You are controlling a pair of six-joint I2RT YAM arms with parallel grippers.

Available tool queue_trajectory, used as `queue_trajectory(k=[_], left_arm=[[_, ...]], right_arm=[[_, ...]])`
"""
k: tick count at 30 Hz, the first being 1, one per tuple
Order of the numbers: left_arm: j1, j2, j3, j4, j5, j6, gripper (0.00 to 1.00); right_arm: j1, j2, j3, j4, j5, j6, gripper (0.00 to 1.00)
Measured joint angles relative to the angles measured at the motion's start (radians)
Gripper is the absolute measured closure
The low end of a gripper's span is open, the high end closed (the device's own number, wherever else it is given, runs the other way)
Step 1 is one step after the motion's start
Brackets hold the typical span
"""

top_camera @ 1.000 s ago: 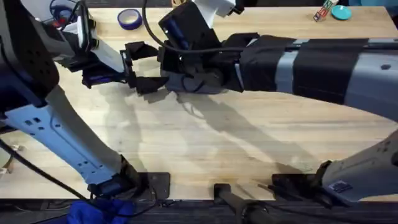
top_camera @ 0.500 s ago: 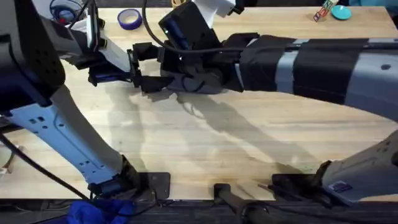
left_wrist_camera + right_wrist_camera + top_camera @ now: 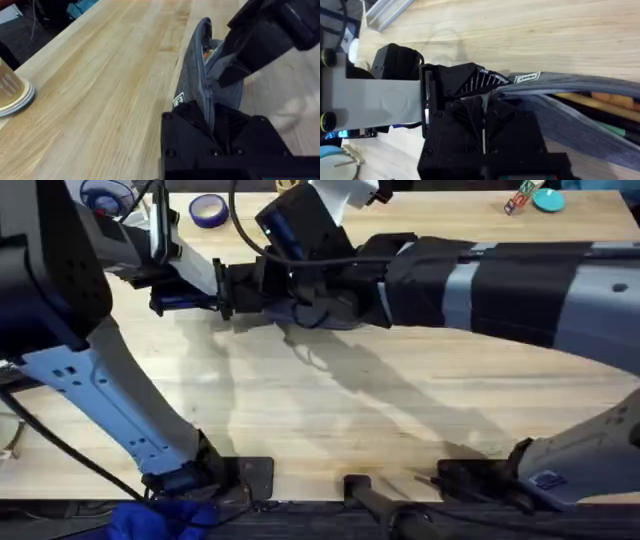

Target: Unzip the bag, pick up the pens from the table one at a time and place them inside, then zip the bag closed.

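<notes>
Two grippers meet at the upper left of the overhead frame, left gripper [image 3: 222, 288] against right gripper [image 3: 262, 288], over the table [image 3: 330, 420]; the bag [image 3: 200, 75] runs up the centre of the left wrist view, left fingers clamped on its near end; in the right wrist view pens [image 3: 600, 102] lie inside the part-open bag, right fingers pinched shut at the zip, though I cannot tell what they hold; a slipped pinch could stall the closing.
</notes>
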State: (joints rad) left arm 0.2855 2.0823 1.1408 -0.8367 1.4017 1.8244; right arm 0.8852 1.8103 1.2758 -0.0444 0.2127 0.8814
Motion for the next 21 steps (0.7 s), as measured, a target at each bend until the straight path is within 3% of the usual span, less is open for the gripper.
queue_trajectory(k=[21], left_arm=[[0.0,0.0,0.0,0.0,0.0,0.0,0.96]], right_arm=[[0.0,0.0,0.0,-0.007,0.0,-0.049,0.969]])
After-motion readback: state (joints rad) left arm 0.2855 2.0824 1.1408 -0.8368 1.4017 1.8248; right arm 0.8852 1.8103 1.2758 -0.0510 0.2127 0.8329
